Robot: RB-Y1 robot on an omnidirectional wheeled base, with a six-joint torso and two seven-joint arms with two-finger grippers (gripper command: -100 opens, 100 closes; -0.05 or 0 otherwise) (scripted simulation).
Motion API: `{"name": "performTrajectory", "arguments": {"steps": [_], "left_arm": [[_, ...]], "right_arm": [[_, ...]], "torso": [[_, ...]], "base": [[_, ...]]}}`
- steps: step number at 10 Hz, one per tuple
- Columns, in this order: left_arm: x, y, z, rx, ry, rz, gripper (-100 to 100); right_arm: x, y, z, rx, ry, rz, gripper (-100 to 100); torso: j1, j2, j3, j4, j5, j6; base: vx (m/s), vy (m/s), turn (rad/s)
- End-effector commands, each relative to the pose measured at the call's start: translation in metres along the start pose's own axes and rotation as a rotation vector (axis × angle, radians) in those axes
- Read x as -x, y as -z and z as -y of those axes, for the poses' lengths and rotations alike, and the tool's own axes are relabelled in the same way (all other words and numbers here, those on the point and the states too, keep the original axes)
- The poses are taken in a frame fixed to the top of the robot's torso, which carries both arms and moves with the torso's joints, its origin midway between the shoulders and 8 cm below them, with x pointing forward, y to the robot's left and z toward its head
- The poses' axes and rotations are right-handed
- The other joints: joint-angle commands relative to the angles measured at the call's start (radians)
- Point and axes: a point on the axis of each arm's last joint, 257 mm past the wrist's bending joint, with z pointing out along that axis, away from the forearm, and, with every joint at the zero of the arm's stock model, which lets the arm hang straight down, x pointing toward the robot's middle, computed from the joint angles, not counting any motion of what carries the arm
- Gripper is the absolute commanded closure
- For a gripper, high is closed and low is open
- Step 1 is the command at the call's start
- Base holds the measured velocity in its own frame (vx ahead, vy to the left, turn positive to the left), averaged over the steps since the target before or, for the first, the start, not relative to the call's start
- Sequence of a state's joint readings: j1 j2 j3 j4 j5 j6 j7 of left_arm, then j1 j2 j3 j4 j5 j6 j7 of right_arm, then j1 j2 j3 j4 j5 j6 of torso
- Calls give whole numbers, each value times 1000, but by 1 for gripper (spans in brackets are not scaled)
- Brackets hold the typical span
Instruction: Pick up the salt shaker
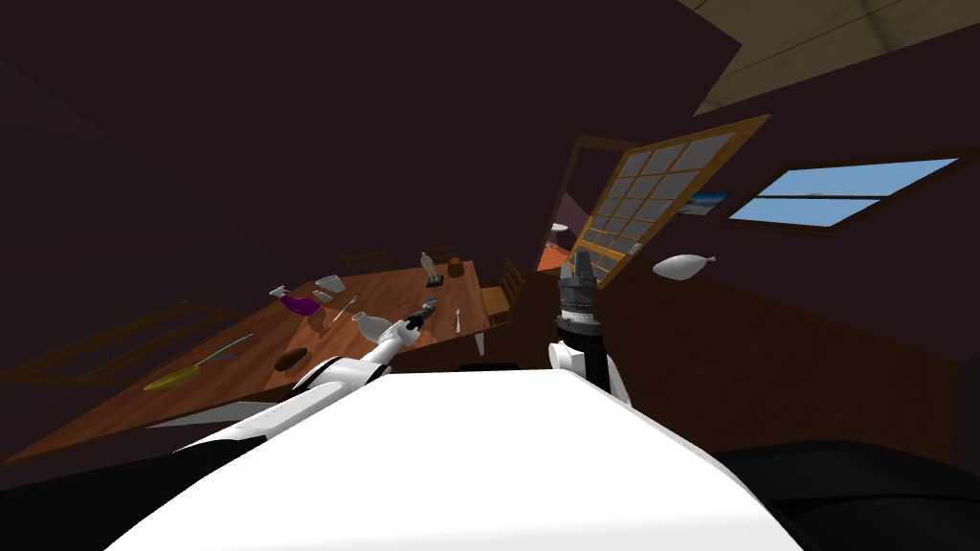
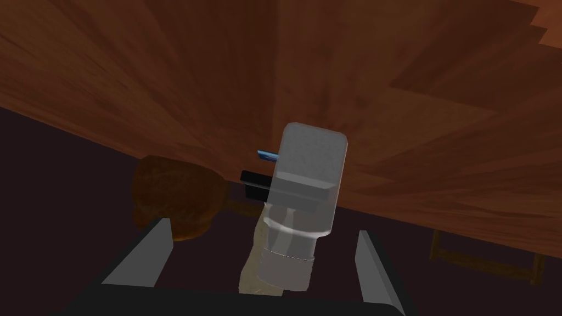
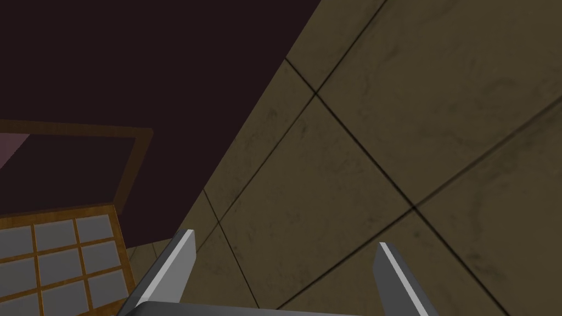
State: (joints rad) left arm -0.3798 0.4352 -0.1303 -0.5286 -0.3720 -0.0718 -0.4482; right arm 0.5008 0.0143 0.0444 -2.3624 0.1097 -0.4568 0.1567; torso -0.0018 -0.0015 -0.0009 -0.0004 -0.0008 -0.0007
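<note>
Left gripper [image 2: 262,226] is reaching over the wooden table [image 1: 383,287] with fingers spread. The translucent grey salt shaker [image 2: 302,208] is sitting between them, untouched, with a brown rounded lump [image 2: 175,197] just beside it. Right gripper [image 1: 581,260] is pointing upward, fingers also spread.

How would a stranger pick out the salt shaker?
Start at the long wooden table on the robot's left. There the open left gripper frames a pale grey, see-through shaker with a narrower neck; its neighbour is a round brown lump.
</note>
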Motion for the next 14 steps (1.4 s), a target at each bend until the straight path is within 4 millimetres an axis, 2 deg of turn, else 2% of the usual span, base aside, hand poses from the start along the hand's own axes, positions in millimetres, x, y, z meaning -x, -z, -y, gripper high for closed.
{"name": "performTrajectory", "arguments": {"steps": [1, 2, 7, 8, 9, 12, 14], "left_arm": [[-1, 0, -14, 27, -6, -13, -100], [2, -1, -27, 53, -5, -21, -100], [3, -1, -32, 63, -4, -24, -100], [3, -1, -32, 64, -4, -24, 0], [-4, 6, -47, 82, 16, -24, -100], [-13, 19, -76, 117, 53, -17, -100], [-17, 21, -79, 121, 53, -22, -100]], "right_arm": [[0, 0, 0, 0, 0, 0, 0], [0, 0, 0, 0, 0, 0, 0], [0, 0, 0, 0, 0, 0, 0], [0, 0, 0, 0, 0, 0, 0], [0, 0, 0, 0, 0, 0, 0], [0, 0, 0, 0, 0, 0, 0], [0, 0, 0, 0, 0, 0, 0]], "torso": [[0, 0, 0, 0, 0, 0], [1, 1, 0, 0, 0, 0], [2, 2, 1, 0, 0, 0], [2, 2, 1, 0, 1, 0], [2, 2, 1, 0, 1, 0], [2, 1, 1, 0, 1, 0], [2, 2, 1, 0, 1, 0]], "base": [[19, -17, -20], [20, -19, -62], [7, -4, -10], [0, 0, 0], [17, -2, -175], [25, -1, -178], [9, 1, -32]]}}
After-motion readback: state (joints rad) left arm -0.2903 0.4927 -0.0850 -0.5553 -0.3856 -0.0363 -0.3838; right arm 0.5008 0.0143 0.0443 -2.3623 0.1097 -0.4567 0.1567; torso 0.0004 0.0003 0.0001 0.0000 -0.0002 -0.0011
